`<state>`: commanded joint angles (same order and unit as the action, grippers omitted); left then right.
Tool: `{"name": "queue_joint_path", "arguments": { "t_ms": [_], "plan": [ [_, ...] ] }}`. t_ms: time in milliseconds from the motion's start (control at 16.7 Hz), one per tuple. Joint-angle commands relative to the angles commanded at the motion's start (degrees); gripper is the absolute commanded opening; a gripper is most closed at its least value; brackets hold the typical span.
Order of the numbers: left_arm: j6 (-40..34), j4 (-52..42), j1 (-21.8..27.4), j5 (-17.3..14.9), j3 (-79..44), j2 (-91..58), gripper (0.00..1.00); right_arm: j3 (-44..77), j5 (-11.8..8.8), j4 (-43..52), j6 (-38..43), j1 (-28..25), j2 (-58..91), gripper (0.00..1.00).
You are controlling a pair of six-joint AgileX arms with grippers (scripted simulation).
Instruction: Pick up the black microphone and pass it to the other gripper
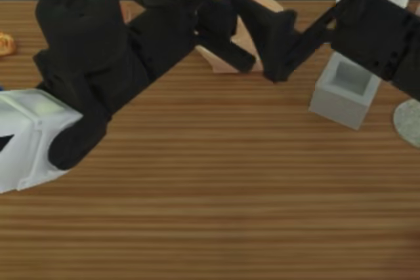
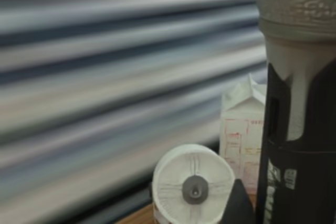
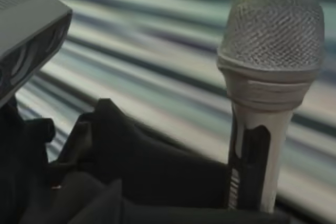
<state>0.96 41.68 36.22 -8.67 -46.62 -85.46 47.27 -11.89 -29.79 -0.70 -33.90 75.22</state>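
Wooden tabletop [image 1: 216, 195] runs under both arms, which meet near its far edge. Left pincer [image 1: 239, 57] and right pincer [image 1: 275, 63] sit close together; whether either is clamped, I cannot tell. Black microphone [image 3: 262, 129] stands upright between them, head up. Confirm the receiver's hold before releasing.

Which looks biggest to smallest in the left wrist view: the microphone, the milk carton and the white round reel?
1. Microphone, though it sits much nearer the camera, so its lead is unsure.
2 and 3. White reel and milk carton look about alike; the carton is partly hidden.
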Motion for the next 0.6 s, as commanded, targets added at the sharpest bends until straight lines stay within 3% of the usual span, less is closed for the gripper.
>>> {"name": "queue_joint_path", "arguments": {
  "t_ms": [360, 600],
  "plan": [
    [0.0, 0.0, 0.0, 0.0, 0.0, 0.0, 0.0, 12.2, 2.6, -2.3, 0.0, -2.4, 15.1, 1.0],
    [0.0, 0.0, 0.0, 0.0, 0.0, 0.0, 0.0, 13.1, 2.8, -2.5, -0.1, -2.6, 16.1, 1.0]
  ]
}}
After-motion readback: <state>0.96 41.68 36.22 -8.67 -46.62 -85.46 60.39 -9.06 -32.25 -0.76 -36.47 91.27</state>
